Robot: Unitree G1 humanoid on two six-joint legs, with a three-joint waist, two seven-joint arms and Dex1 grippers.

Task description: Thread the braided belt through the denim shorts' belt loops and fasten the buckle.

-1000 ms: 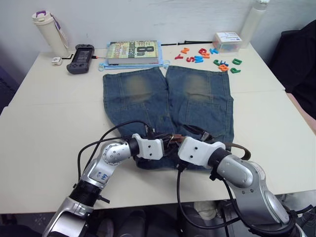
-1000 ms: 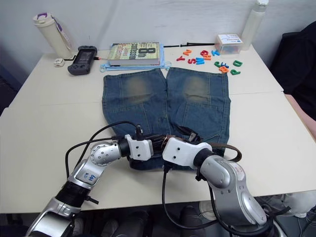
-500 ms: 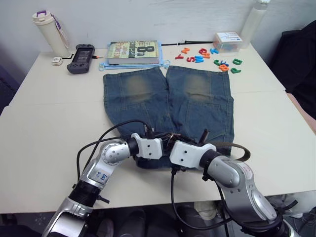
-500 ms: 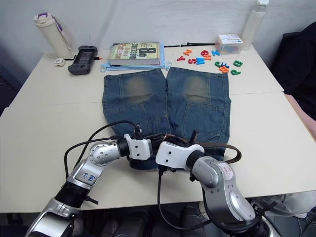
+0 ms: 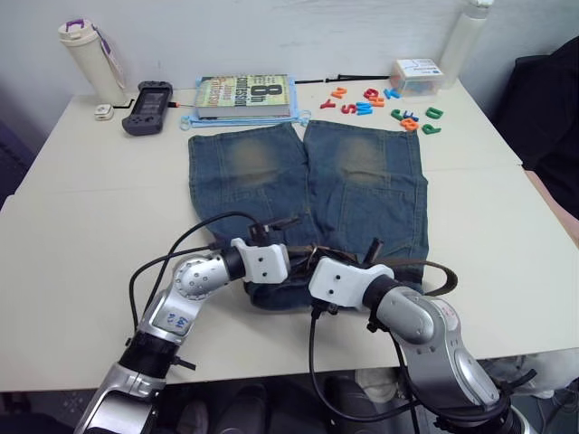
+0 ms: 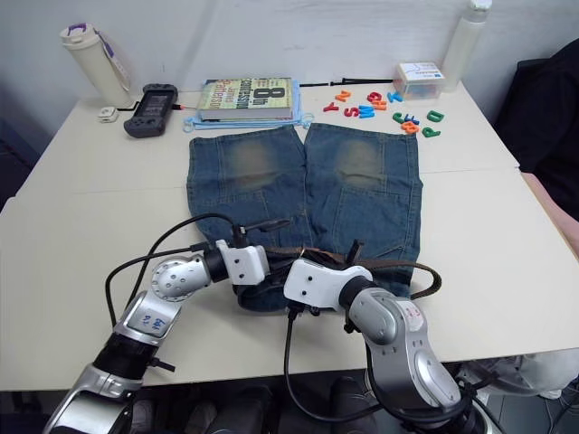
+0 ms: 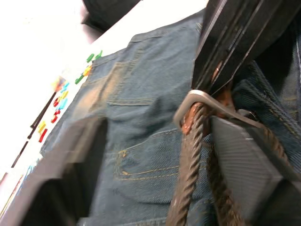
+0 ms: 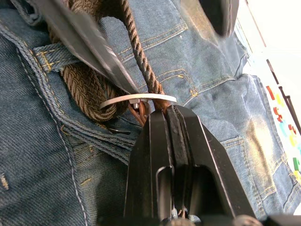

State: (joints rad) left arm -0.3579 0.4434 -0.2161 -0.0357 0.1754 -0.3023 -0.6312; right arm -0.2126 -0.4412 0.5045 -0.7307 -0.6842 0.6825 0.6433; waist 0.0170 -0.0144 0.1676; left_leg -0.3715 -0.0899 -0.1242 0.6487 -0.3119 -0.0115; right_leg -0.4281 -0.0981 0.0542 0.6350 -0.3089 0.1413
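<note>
- I count one denim shorts at frame centre, one braided belt along the waistband at lower centre, and one buckle.
- Left gripper straddles the buckle, fingers wide apart.
- Right gripper pinches the belt beside the buckle.
- A belt loop shows in the right wrist view.
- Book, magnet letters upper frame.

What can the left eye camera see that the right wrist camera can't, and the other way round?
Left eye view: the whole table, with a book and a bottle beyond the legs of the shorts. Right wrist view: a close look at the silver buckle, a belt loop with the belt passing under it, and the right gripper shut on the belt beside the buckle. Both: the shorts and the belt at the waistband.
</note>
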